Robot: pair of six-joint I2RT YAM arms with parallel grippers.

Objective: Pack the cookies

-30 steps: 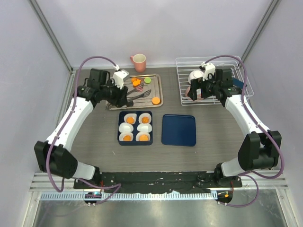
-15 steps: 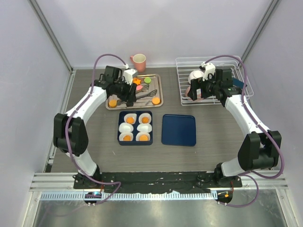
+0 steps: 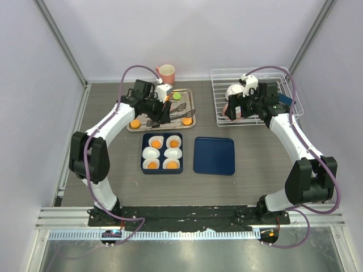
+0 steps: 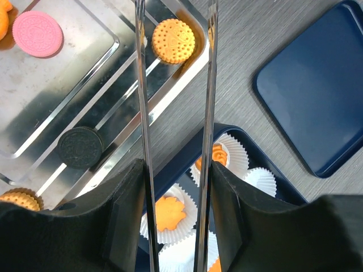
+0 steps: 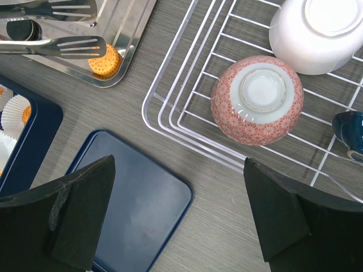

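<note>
The table (image 3: pixel 113 164) fills the middle of the top view. A wire rack (image 3: pixel 252 70) sits at the upper right and holds an upturned patterned bowl (image 5: pixel 257 99) and a white bowl (image 5: pixel 323 28). A metal tray (image 4: pixel 68 85) lies at the upper centre-left. Below it, a blue lid (image 3: pixel 214 155) and a dark blue box (image 3: pixel 162 135) lie side by side. A pink mug (image 3: pixel 166 72) stands above the tray.

The right claw (image 5: pixel 178 221) hangs wide and empty over the rack's left edge. The left claw (image 4: pixel 176 226) is clamped on tongs (image 4: pixel 210 85). The tong tips straddle an orange cookie (image 4: pixel 173 41) at the tray's corner, though whether they touch it cannot be told. A pink cookie (image 4: pixel 37 33) and a black cookie (image 4: pixel 80 147) also lie on the tray. Several packed cookies (image 4: pixel 170 213), all orange, sit in the box's white cups (image 4: pixel 261 180).
</note>
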